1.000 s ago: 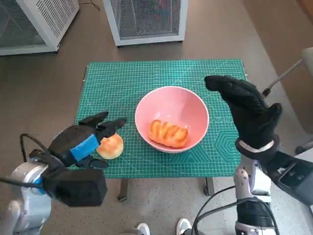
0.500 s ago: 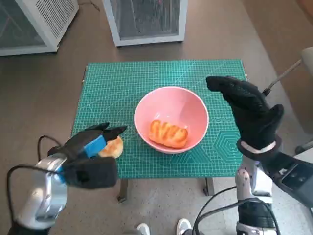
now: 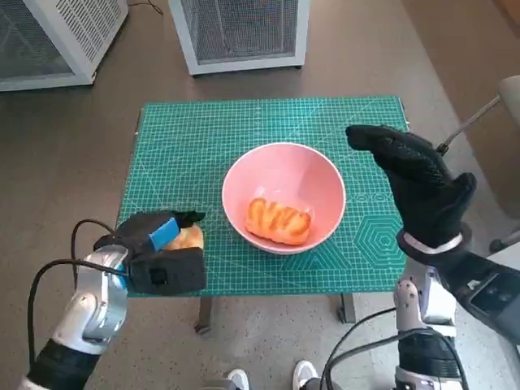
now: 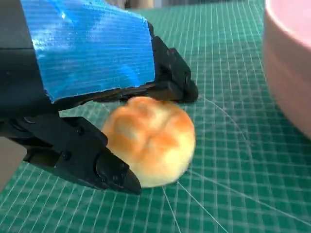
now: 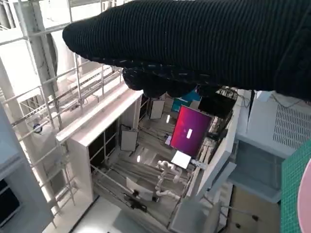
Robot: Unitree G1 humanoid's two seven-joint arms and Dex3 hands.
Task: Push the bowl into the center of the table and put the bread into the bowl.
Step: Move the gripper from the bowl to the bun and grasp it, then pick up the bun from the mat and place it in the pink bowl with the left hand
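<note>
A pink bowl [image 3: 283, 175] stands near the middle of the green mat-covered table [image 3: 203, 138]. A striped bread roll [image 3: 279, 220] lies inside it. A round golden bun [image 3: 191, 237] sits on the mat near the table's front left edge. My left hand [image 3: 154, 237] is low over it, and in the left wrist view the bun [image 4: 150, 138] lies between the black fingers [image 4: 167, 82], which touch it on both sides. The bowl's wall [image 4: 291, 63] is just beside it. My right hand [image 3: 414, 187] hovers flat above the table's right side and holds nothing; the right wrist view shows its glove [image 5: 194, 43] and the room beyond.
Two white mesh-fronted cabinets [image 3: 240, 32] [image 3: 57, 36] stand on the floor behind the table. A metal rod [image 3: 471, 122] slants in at the right. A person's shoes [image 3: 236, 380] show below the front edge. A black cable [image 3: 49, 280] loops by my left forearm.
My left hand has sunk down around the bun and its forearm has swung lower and closer to the table edge. The right hand and the bowl have stayed put.
</note>
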